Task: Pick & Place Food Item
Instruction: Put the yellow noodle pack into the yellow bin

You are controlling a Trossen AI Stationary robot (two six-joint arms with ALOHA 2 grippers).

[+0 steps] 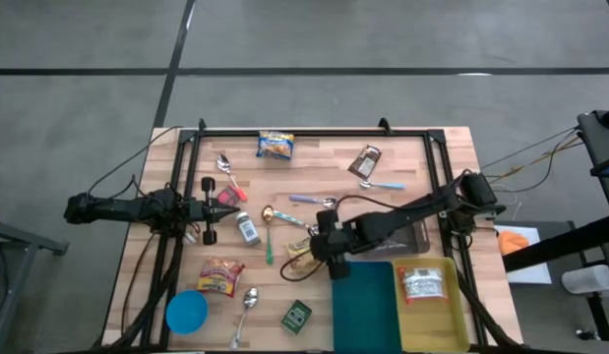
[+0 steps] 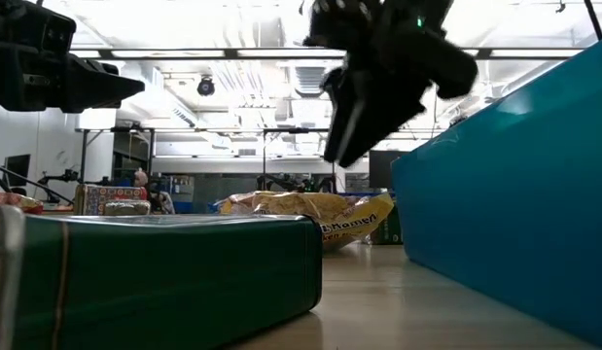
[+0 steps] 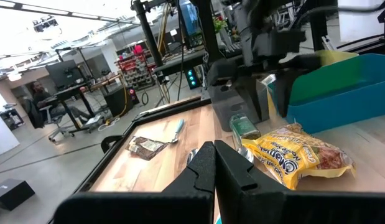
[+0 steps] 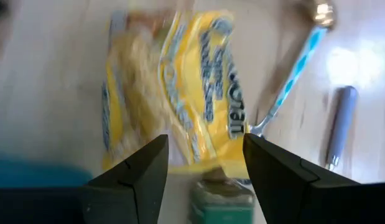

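Observation:
A yellow snack bag lies flat on the wooden table just left of the teal bin; it also shows in the low view and the left wrist view. My right gripper hangs open a little above the yellow snack bag, pointing steeply down, its fingertips clear of it and most of the bag ahead of them. From table height my right gripper shows above the bag. A small green item stands beside the bag. My left gripper is shut and level at the table's left.
A yellow bin holding a packet stands right of the teal bin. Spoons, more snack packets, a small jar, a green tin and a blue lid lie scattered over the table.

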